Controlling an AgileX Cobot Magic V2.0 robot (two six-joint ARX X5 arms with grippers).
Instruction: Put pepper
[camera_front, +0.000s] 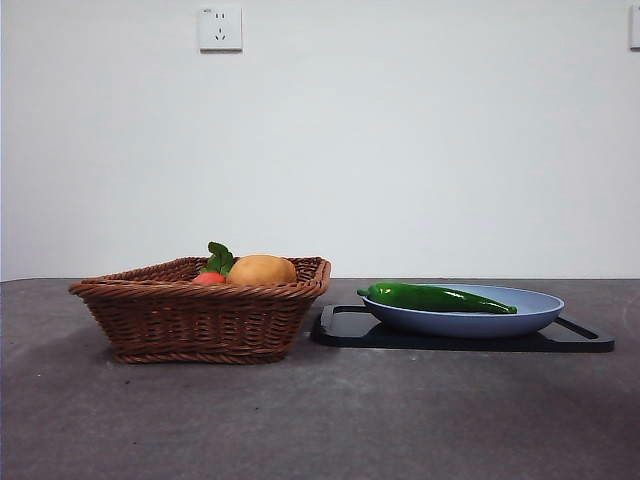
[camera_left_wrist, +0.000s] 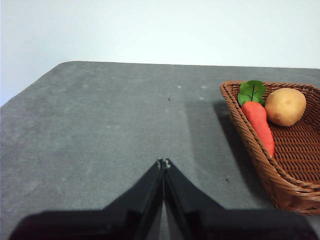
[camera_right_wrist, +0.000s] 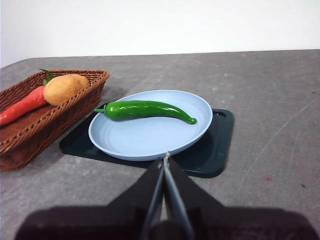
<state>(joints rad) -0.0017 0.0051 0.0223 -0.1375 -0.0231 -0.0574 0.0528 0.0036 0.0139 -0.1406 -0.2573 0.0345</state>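
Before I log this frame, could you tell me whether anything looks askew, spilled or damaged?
Nothing stands out: the pepper lies intact on the blue plate, which sits level on the dark tray, and the basket stands upright.

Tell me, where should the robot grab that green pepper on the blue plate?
Probably the thick middle of the pepper, coming straight down with the right gripper, jaws across its width. It lies flat and lengthwise on the plate, whose raised rim hinders a sideways approach.
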